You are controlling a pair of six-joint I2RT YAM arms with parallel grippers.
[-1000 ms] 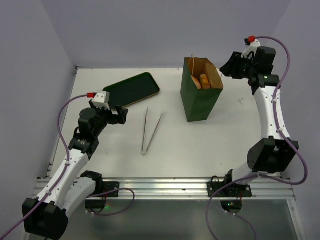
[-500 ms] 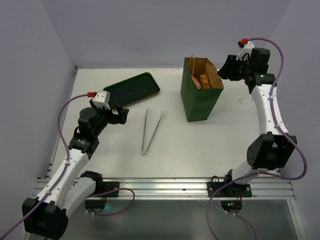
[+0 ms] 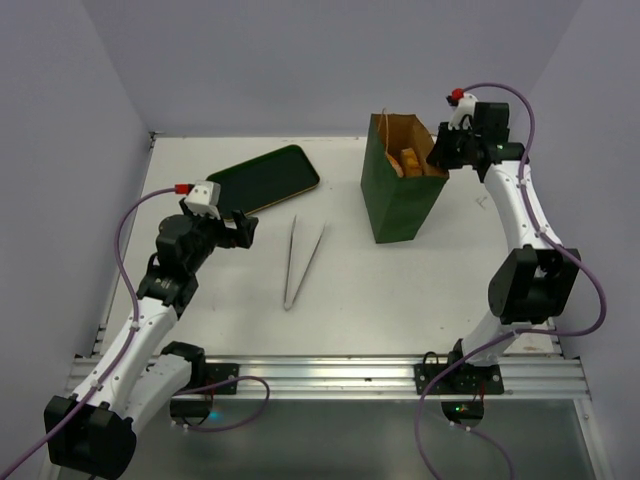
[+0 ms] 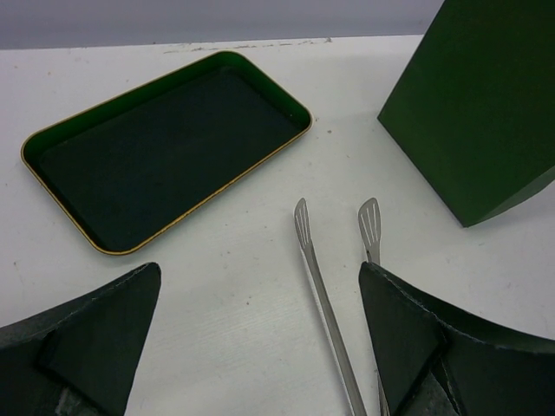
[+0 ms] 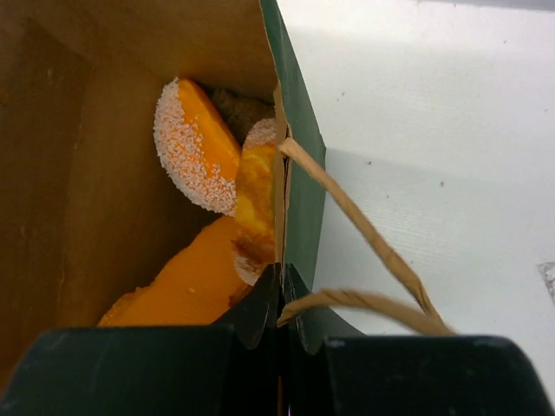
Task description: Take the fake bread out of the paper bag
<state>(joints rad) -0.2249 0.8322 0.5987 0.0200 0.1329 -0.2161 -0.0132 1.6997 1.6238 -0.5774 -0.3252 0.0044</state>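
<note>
Top view: the right gripper (image 3: 441,152) is sitting at the rim of the paper bag (image 3: 400,205), the left gripper (image 3: 240,228) hovering well apart; left wrist: its fingers (image 4: 87,338) are gaping, tongs (image 4: 316,286) lying between them; right wrist: fingers (image 5: 251,316) are pinching the paper bag wall, fake bread (image 5: 204,156) lying inside, just left of them; likely steadying, with a reach inside needed next.

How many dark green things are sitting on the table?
2. The flat tray lies toward the far left of the table; the paper bag stands upright to its right, with fake bread inside. Anything behind the bag would be hidden.
</note>
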